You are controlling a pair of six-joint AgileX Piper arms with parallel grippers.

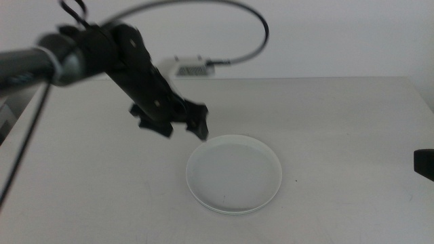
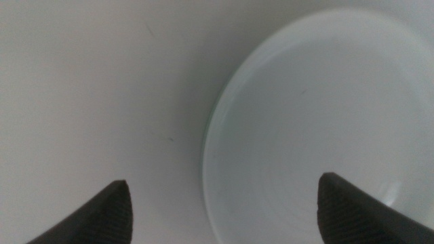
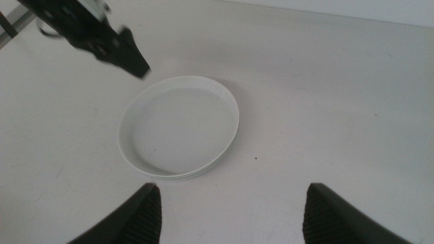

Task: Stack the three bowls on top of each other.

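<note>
The left gripper (image 1: 182, 126) is hovering above the table (image 1: 339, 122), just beside the far-left rim of the stack of bowls (image 1: 234, 173), its jaws spread apart and gripping nothing; the right gripper (image 3: 227, 203) is waiting at the table's right edge, jaws likewise parted and empty. The stack is sitting near the table's middle; the white bowl is lying on top, with a pale mint-green rim peeking beneath; a third bowl cannot be counted separately. Stacking appears finished, so lifting straight up and away, clear of the rim, would avoid nudging the pile.
</note>
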